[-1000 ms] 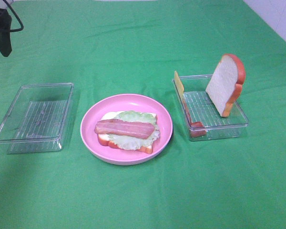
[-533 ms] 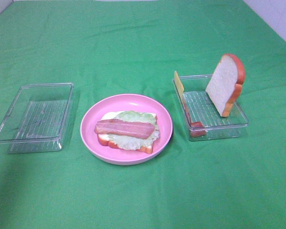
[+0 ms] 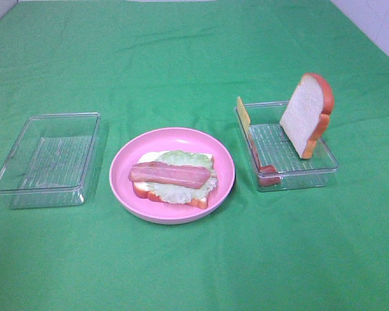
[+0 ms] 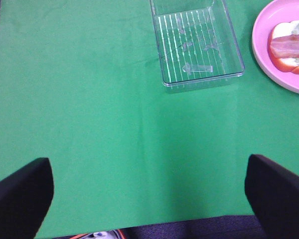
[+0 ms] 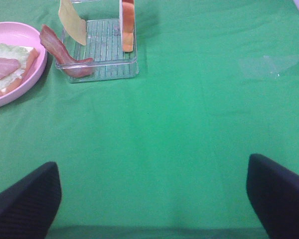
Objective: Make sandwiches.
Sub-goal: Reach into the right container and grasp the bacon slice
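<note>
A partly built sandwich lies on the pink plate (image 3: pixel 223 162): a bread slice (image 3: pixel 144 158) under pale lettuce (image 3: pixel 181 157) with one bacon strip (image 3: pixel 170 174) on top. The clear right container (image 3: pixel 311 172) holds an upright bread slice (image 3: pixel 305 116), a yellow cheese slice (image 3: pixel 244 113) leaning on its wall and a bacon strip (image 3: pixel 267 175). Neither gripper shows in the exterior view. My left gripper (image 4: pixel 149 199) is open and empty over bare cloth. My right gripper (image 5: pixel 152 199) is open and empty, short of the right container (image 5: pixel 99 50).
An empty clear container (image 3: pixel 45 159) sits left of the plate; it also shows in the left wrist view (image 4: pixel 197 45). Green cloth (image 3: pixel 194 58) covers the table. The cloth's edge (image 4: pixel 189 226) lies close under my left gripper.
The left arm, seen at the far left corner of the exterior view a second ago, has moved out of that view. The food and containers have not moved.
</note>
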Robot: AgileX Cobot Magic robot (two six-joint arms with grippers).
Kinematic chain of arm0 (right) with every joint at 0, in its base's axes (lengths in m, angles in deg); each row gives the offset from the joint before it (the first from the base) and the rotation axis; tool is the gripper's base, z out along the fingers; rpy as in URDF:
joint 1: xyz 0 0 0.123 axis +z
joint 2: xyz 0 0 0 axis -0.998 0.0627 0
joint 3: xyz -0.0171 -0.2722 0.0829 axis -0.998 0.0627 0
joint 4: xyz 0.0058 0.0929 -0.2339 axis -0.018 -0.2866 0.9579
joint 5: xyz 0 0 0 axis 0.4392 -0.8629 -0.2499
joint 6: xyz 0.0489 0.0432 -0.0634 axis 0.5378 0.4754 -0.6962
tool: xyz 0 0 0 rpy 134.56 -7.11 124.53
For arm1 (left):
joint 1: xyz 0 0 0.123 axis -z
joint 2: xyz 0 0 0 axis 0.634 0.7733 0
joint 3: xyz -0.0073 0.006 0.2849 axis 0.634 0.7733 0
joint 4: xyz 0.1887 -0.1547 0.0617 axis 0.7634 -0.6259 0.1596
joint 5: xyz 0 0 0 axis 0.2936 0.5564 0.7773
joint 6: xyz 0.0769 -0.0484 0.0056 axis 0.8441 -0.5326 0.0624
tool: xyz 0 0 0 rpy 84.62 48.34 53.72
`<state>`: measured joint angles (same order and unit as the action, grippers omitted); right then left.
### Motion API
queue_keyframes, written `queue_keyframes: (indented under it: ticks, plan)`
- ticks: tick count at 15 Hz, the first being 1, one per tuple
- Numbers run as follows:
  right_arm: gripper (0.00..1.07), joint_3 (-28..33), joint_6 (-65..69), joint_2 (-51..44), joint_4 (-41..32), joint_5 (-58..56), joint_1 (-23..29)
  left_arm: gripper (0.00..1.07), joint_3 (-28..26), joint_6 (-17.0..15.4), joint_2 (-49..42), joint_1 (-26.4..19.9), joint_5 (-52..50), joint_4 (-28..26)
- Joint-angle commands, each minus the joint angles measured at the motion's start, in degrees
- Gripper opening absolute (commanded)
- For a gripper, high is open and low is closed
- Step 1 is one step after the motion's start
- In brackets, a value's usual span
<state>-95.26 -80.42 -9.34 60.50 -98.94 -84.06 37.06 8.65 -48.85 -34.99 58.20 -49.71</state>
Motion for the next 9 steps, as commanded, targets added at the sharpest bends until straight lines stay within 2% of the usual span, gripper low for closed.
queue_keyframes:
  ticks: [1, 2, 4, 5, 6, 7, 9]
  plan:
    - [0.96, 0.17, 0.0, -1.38, 0.0, 0.17, -0.17, 0.98, 5.21, 0.97, -7.85, 0.17, -0.34, -1.78]
    - [0.96, 0.17, 0.0, -1.38, 0.0, 0.17, -0.17, 0.98, 9.4, 1.38, -14.21, 0.17, -0.97, -3.27]
    - [0.96, 0.17, 0.0, -1.38, 0.0, 0.17, -0.17, 0.98, 12.83, 2.98, -20.63, 0.17, -1.78, -6.25]
    - [0.96, 0.17, 0.0, -1.38, 0.0, 0.17, -0.17, 0.98, 16.39, 5.1, -27.62, 0.17, -2.01, -9.57]
    - [0.96, 0.17, 0.0, -1.38, 0.0, 0.17, -0.17, 0.98, 16.33, 5.16, -31.05, 0.17, -3.84, -9.85]
    - [0.96, 0.17, 0.0, -1.38, 0.0, 0.17, -0.17, 0.98, 17.48, 4.7, -33.17, 0.17, -4.41, -9.45]
    - [0.96, 0.17, 0.0, -1.43, 0.0, 0.17, -0.17, 0.98, 17.99, 3.44, -31.86, 0.17, -5.5, -9.22]
